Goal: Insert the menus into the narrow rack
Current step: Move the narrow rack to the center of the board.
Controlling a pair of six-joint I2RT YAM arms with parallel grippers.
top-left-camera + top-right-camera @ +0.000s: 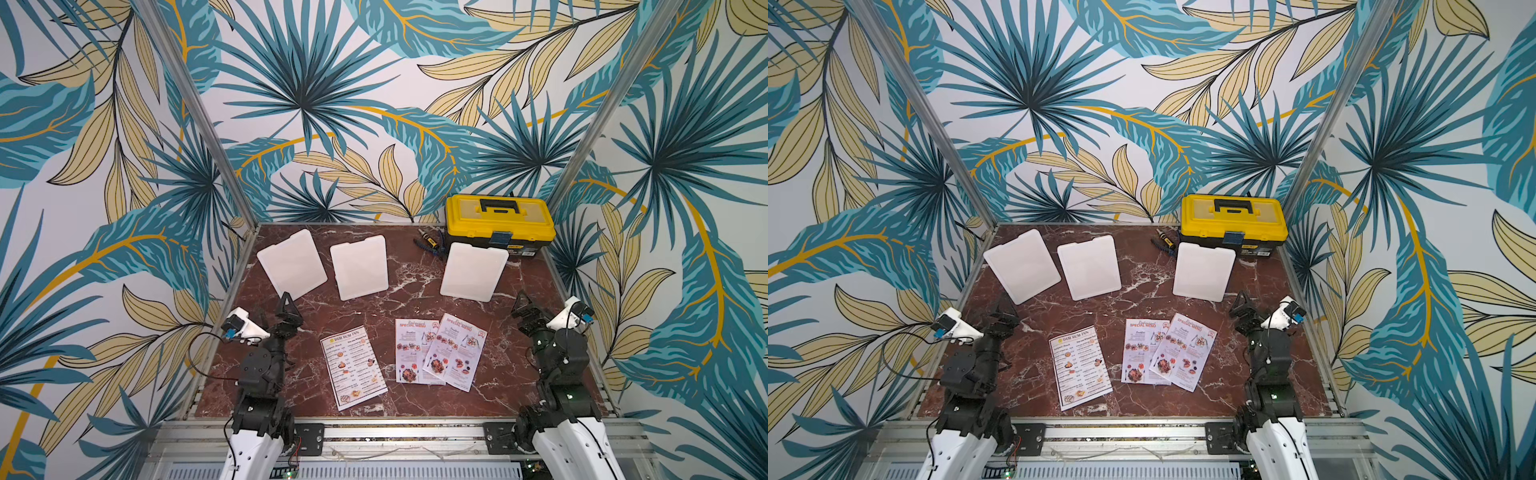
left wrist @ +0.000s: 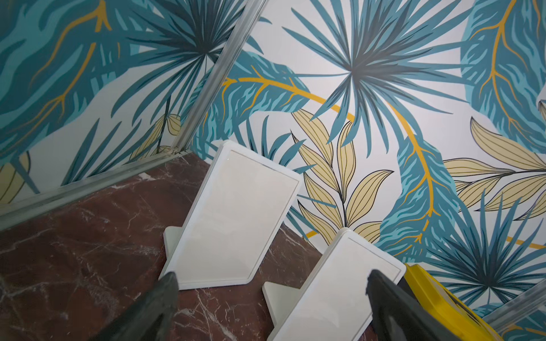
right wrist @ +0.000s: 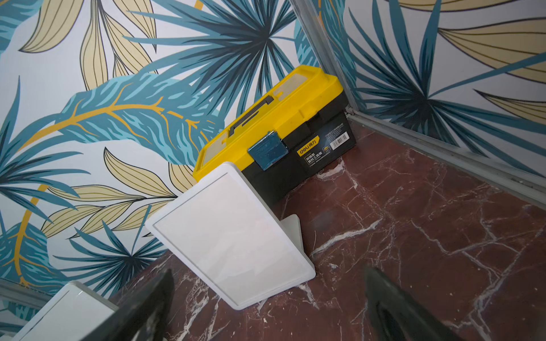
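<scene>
Three menus lie flat on the marble table (image 1: 316, 399): a white "DIM SUM INN" sheet (image 1: 353, 368) (image 1: 1079, 368) and two overlapping red-titled "SPECIAL MENU" sheets (image 1: 413, 351) (image 1: 457, 353) (image 1: 1185, 353). Behind them stand three white slanted racks (image 1: 292, 264) (image 1: 359, 267) (image 1: 473, 271). I cannot tell which is the narrow one. My left gripper (image 1: 287, 305) (image 2: 271, 295) is open and empty, facing the two left racks (image 2: 233, 218) (image 2: 334, 295). My right gripper (image 1: 524, 303) (image 3: 269, 295) is open and empty, facing the right rack (image 3: 233, 236).
A yellow and black toolbox (image 1: 498, 224) (image 3: 280, 127) sits in the back right corner, just behind the right rack. A small hand tool (image 1: 428, 243) lies to its left. Leaf-patterned walls close in the table on three sides.
</scene>
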